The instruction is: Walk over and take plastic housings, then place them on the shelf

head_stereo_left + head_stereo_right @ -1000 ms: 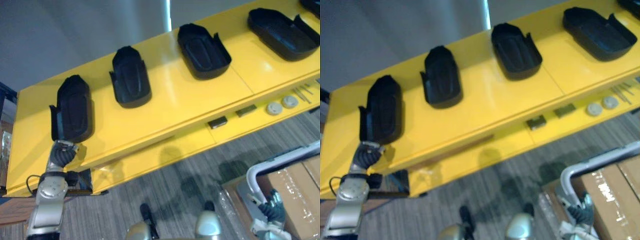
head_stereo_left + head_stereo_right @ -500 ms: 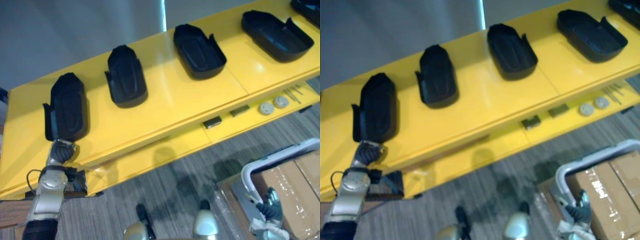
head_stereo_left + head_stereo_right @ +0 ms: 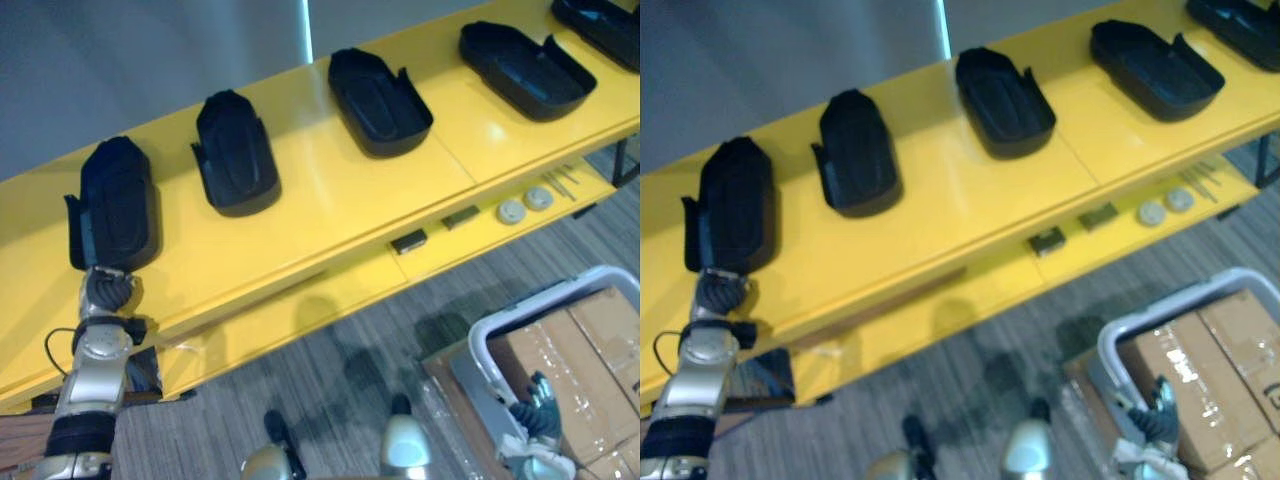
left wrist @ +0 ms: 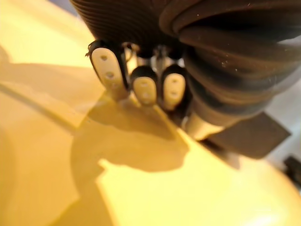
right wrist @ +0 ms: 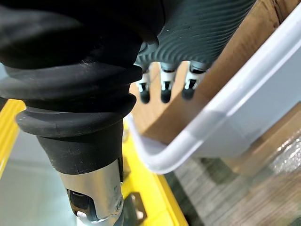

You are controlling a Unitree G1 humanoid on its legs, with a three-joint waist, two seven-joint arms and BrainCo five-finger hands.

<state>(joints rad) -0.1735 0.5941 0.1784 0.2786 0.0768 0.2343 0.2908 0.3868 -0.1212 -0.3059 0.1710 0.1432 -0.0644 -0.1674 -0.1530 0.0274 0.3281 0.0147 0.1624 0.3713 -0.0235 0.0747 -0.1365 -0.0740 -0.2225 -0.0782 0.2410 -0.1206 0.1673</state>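
A long shiny yellow shelf [image 3: 330, 190] is seen, smooth and flat on top. Five black plastic housings are set on it in a row, well apart from each other. Each one is long, rounded at one end, and has little tabs sticking up at the sides. The first housing [image 3: 115, 205] lies at the robot's left end, with the second housing [image 3: 235, 165] next to it. The third housing [image 3: 378, 87] and the fourth housing [image 3: 525, 70] are turned hollow side up, like shallow tubs with a raised oval inside. The fifth housing [image 3: 600, 15] is cut off by the picture's edge.

On the lower yellow ledge [image 3: 250, 330], two small dark blocks [image 3: 408, 241], two round pale discs [image 3: 511, 211] and some thin metal pins [image 3: 565, 178] are laid.

A white plastic bin with a rounded rim is seen on the grey striped carpet [image 3: 350, 370]. Brown cardboard boxes [image 3: 570, 350] under shiny clear wrap are kept in it.

The left hand [image 3: 107, 290] is placed just below the near end of the first housing. Its fingers [image 4: 143, 89] are curled in over the yellow top, and nothing is held. The right hand [image 3: 537, 420] is held beside the white bin, with its fingers [image 5: 162, 87] straight and loose.
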